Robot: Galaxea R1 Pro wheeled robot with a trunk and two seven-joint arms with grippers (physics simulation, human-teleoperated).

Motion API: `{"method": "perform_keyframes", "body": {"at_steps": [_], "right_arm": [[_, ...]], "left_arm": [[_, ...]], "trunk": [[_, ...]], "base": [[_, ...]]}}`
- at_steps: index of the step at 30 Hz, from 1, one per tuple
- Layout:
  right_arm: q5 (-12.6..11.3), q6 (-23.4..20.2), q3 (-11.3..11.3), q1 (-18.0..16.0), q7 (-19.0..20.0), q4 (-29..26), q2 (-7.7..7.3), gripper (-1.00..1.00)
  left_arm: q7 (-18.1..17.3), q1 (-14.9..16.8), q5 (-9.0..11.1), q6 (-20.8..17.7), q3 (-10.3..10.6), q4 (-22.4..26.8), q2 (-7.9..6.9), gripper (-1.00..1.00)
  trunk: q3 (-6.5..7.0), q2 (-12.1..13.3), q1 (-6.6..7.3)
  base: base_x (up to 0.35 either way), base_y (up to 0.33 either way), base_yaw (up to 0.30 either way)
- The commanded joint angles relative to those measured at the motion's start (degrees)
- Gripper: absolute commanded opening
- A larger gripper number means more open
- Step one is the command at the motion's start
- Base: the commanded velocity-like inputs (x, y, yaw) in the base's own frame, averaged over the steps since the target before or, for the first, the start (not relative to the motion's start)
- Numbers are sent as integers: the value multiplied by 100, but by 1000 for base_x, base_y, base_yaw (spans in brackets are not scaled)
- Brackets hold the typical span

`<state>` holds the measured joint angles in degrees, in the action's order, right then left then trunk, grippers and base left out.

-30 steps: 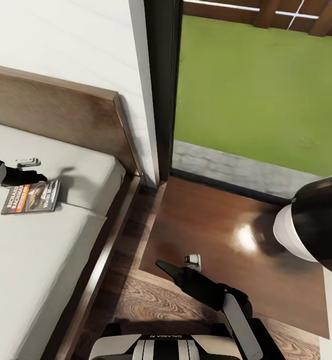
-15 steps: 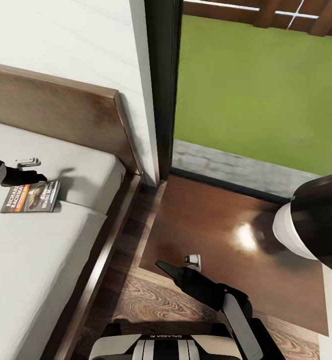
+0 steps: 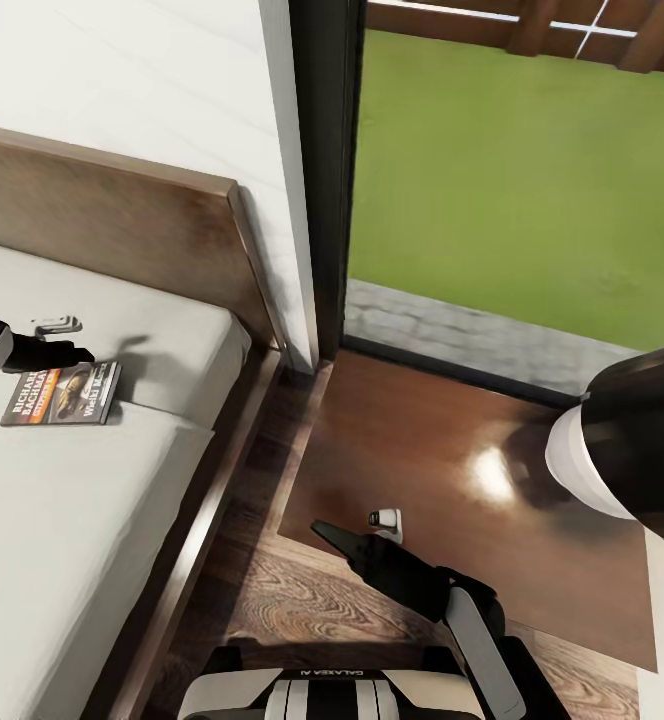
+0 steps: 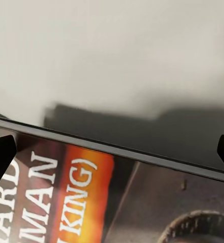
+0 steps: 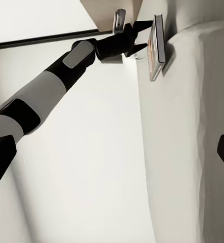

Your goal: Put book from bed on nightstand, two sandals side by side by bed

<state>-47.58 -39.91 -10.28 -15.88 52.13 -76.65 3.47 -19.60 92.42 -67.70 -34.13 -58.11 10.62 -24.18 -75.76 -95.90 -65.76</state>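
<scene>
The book (image 3: 62,393) lies flat on the bed's grey mattress (image 3: 62,520), orange band and white lettering up, just below the headboard (image 3: 122,220). My left gripper (image 3: 72,354) is at the book's far edge, open. In the left wrist view the gripper (image 4: 112,154) has its fingertips (image 4: 0,157) spread wide on either side of the cover (image 4: 71,202). The glossy nightstand (image 3: 452,450) stands right of the bed. My right gripper (image 3: 330,533) hovers open at its front left corner. The two sandals are out of view.
A small white camera sits on my left gripper, and another (image 3: 385,519) sits on my right gripper. A black-framed window (image 3: 322,180) onto the lawn rises behind the nightstand. A strip of wood floor (image 3: 272,590) separates bed and nightstand.
</scene>
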Motion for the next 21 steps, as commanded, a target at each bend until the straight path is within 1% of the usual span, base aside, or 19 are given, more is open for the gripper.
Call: {"method": "perform_keyframes", "body": {"at_steps": [1,16,21], "right_arm": [[-34,-36,-2,-2,-4,1,2,100],[-59,-35,-3,-2,-36,-4,4,100],[-58,-32,-1,-2,-42,-1,4,100]], "left_arm": [[-43,4,-59,-14,-41,8,1,100],[-41,4,-63,-15,-42,10,-10,100],[-37,4,-60,-15,-42,14,-37,100]], "trunk": [[-2,-1,0],[-2,-1,0],[-2,-1,0]], "base": [[0,0,0],[0,0,0],[0,0,0]]}}
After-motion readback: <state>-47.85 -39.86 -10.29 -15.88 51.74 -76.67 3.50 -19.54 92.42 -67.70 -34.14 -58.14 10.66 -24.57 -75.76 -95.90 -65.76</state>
